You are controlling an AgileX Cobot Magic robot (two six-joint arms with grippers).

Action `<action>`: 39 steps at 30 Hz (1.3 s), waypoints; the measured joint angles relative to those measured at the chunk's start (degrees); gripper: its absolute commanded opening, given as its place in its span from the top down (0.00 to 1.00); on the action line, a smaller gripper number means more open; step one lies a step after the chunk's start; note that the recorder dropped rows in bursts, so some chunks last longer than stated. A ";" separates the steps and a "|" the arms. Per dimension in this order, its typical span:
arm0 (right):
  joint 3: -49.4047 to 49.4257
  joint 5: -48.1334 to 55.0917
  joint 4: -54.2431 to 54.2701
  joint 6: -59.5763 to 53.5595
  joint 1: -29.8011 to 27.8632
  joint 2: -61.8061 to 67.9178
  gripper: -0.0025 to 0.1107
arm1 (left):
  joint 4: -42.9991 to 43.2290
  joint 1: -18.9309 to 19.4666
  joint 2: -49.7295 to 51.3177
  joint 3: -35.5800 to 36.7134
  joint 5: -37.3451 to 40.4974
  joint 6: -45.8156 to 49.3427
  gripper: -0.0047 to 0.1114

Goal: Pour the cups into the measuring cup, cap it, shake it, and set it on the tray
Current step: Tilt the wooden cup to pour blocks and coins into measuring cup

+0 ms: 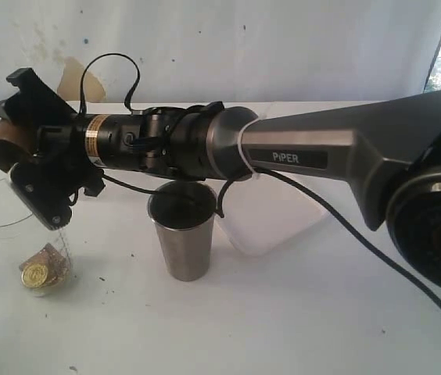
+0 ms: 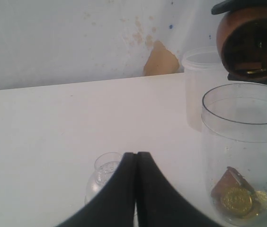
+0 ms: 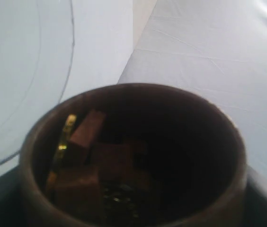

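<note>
Wooden cup [image 3: 190, 156]: right wrist view shows brown blocks [image 3: 93, 161] inside.

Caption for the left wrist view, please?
Tipped wooden cup above measuring cup holding coins; left hand shut.

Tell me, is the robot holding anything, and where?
The right gripper holds the wooden cup by its round sides, tipped over the measuring cup. The left gripper holds nothing.
</note>
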 measured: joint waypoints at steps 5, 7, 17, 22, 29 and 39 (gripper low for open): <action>0.00 -0.45 0.00 -1.93 0.37 0.00 0.98 | 0.00 0.00 0.00 0.00 0.00 0.00 0.96; 0.00 -0.45 0.00 -3.01 0.59 0.00 0.98 | 0.00 0.00 0.00 0.00 0.00 0.00 0.96; 0.00 -0.56 0.00 -8.04 1.07 -0.12 0.98 | 0.00 0.00 0.00 0.00 0.00 0.00 0.96; 0.00 -0.44 0.00 -9.46 1.07 -0.33 0.98 | 0.00 0.00 0.00 0.00 0.00 0.00 0.96; 0.00 0.92 0.00 -15.99 1.76 -1.07 0.98 | 0.00 0.00 0.00 0.00 0.00 0.00 0.96; -0.10 2.61 0.00 -21.72 2.85 -1.07 0.98 | 0.00 0.00 0.00 0.00 0.00 0.00 0.96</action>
